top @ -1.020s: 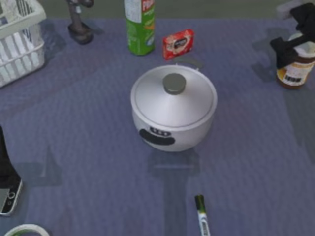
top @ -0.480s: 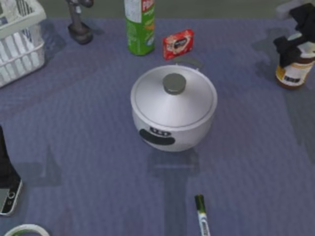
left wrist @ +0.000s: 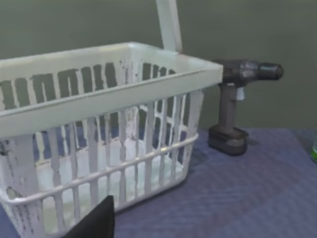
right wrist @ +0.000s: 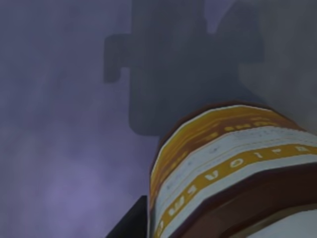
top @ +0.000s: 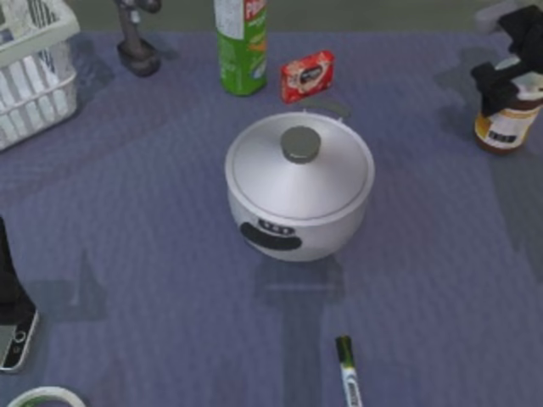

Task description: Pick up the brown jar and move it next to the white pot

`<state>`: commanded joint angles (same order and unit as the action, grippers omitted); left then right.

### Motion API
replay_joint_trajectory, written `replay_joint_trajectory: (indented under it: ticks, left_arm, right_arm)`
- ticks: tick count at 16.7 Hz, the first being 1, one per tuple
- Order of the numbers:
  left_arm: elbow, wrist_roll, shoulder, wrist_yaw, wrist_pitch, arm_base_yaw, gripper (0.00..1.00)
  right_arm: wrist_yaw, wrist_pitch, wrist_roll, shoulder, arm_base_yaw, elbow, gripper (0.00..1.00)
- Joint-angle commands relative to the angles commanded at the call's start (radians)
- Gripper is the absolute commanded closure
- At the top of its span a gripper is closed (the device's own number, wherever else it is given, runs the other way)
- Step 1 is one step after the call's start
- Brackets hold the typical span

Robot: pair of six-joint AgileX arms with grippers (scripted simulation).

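1. Gripping the brown jar (top: 507,119) near its white-lidded top, the right gripper (top: 507,78) is seen at the far right of the table (top: 153,246), its dark fingers closed on either side of the jar.
2. In the right wrist view, the brown jar (right wrist: 233,168) is shown close up, with its yellow-and-white label in the lower right of the frame and a dark finger (right wrist: 130,220) beside it; the shadow of the gripper is cast on the purple cloth beyond.
3. Whether the jar's base is touching the table or is just clear of it cannot be told.
4. The white pot (top: 299,186) is placed at the middle of the table, well apart from the jar, with its grey knob (top: 300,143) on top and its dark oval panel (top: 270,235) turned toward the near edge.
5. A red packet (top: 308,75) and a tall green can (top: 241,47) are found behind the pot.
6. A marker (top: 347,370) lies near the front edge.
7. The left arm (top: 10,271) is parked at the left edge; its fingers cannot be judged.
8. A white basket (left wrist: 99,134) and a drill (left wrist: 237,104) are shown in the left wrist view.
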<state>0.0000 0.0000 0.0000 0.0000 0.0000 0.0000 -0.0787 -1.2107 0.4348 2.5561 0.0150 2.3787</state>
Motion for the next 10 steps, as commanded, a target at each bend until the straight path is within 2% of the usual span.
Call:
replay_joint_trajectory:
  ticks: [6, 10]
  left_arm:
    - [0.0, 0.0, 0.0, 0.0, 0.0, 0.0, 0.0]
    - [0.0, 0.0, 0.0, 0.0, 0.0, 0.0, 0.0]
  right_arm:
    - [0.0, 0.0, -0.001, -0.004, -0.003, -0.002, 1.0]
    - [-0.004, -0.008, -0.004, -0.119, 0.001, -0.114, 1.0]
